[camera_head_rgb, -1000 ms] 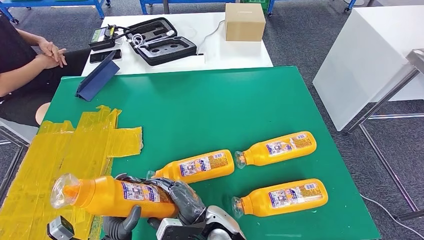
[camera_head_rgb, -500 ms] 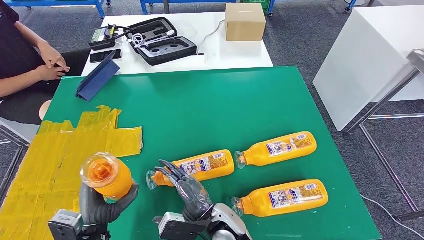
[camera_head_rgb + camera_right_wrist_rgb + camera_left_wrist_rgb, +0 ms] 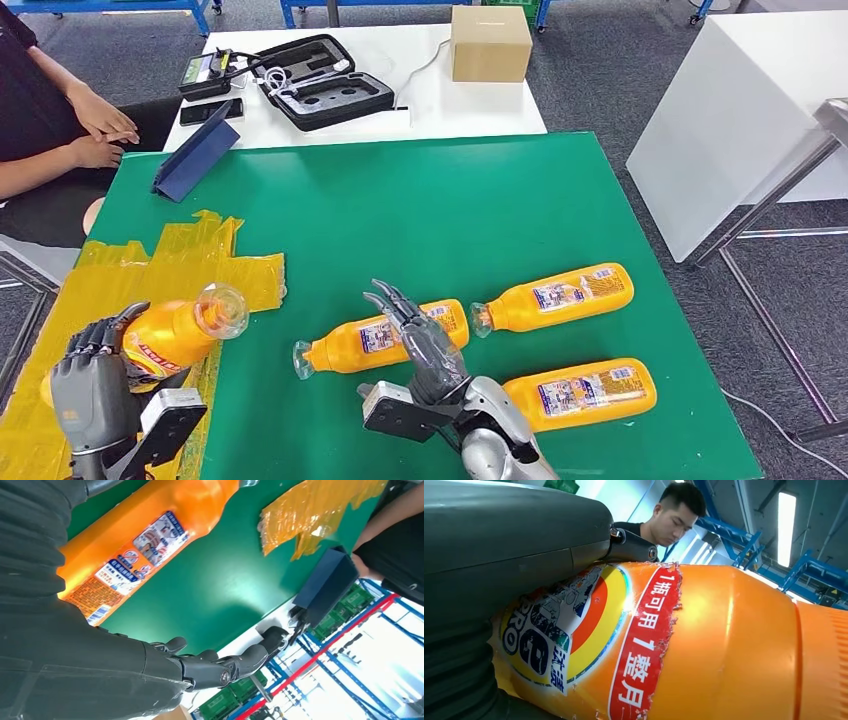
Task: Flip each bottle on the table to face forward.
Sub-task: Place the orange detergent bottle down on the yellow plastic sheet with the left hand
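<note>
- The left robot hand [image 3: 92, 385] is dark grey, with slim, segmented, darker fingers.
- At its 4 o'clock sits a flat silver-grey wrist block [image 3: 168, 424] with a dark face.
- The right robot hand [image 3: 424, 343] has black, glossy, jointed fingers on a grey palm.
- Its forearm [image 3: 497, 436] is rounded silver metal; a square grey bracket [image 3: 394, 410] juts out at its 9 o'clock.
- In the left wrist view, the palm's edge is thick smooth grey, with a small screw at the finger's hinge.
</note>
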Motion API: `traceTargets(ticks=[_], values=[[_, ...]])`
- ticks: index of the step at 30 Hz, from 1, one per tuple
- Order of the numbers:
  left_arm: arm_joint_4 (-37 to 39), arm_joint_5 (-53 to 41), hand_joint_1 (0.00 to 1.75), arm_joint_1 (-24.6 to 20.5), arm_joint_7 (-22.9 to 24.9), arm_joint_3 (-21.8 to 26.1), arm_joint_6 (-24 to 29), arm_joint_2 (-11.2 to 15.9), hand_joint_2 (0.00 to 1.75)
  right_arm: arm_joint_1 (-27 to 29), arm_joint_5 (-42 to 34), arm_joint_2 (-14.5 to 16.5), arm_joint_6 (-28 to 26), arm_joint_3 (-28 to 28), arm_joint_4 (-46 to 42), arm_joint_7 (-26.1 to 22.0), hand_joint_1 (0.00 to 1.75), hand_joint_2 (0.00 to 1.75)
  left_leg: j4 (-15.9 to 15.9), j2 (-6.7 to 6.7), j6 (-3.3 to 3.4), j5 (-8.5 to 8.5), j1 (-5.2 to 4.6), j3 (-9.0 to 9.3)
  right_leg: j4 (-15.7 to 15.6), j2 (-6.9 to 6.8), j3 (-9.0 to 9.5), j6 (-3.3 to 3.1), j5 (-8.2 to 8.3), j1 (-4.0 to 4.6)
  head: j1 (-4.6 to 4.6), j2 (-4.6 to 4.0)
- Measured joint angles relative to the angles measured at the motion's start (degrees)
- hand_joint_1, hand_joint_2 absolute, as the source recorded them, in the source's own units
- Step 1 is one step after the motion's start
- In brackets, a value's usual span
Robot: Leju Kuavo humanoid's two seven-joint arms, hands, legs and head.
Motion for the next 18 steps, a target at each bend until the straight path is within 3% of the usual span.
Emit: traceTargets(ticks=[14,18], values=[[0.51,-0.77,1.75,-0.41,0.38,0.66,0.1,0.92,1.75,-0.27,0.15,-0.69,0.0,-0.58,-0.02,0.09,0.0,1.75,0.0,0.0,0.0,0.0,0.0,-0.01,0.0,0.0,-0.01,0.0,0.0,0.0,0.0,0.0],[2.29,-8.75,1.75,-1.27,5.05,0.4,-0.37,1.66,1.75,-0.71,1.84,-1.08,0.5,-0.52,0.15,1.49,0.0,1.75,0.0,-0.03,0.0,0.01,0.0,-0.01,0.0,-0.02,-0.01,0.0,0.0,0.0,0.0,0.0]])
